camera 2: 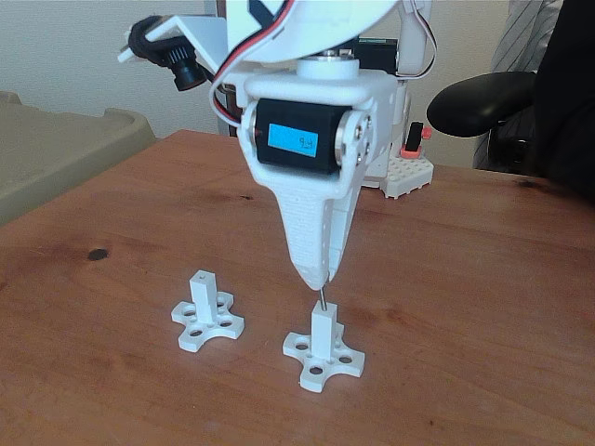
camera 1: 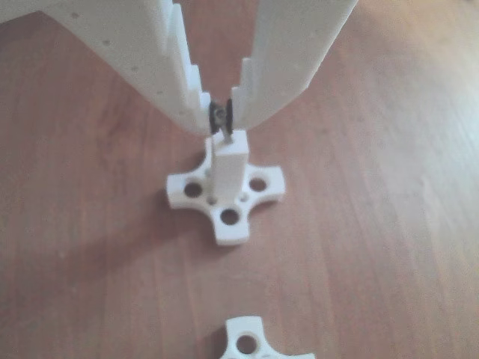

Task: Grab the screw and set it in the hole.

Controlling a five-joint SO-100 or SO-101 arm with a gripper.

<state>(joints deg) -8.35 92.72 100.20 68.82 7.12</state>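
Gripper (camera 2: 316, 278) clamped on the screw (camera 2: 321, 299), held upright with its lower end at the hole (camera 2: 322, 312) atop the right-hand white post (camera 2: 323, 336), second post (camera 2: 204, 299) standing apart to the left.

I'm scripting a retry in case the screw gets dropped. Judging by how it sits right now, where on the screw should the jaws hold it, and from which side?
Probably at the head end, coming straight down from above. The gripper already pinches the screw there, jaws shut on its top, in the fixed view. The thin shank hangs upright below them, its tip at the hole atop the white post, so the lower shank stays free to enter.
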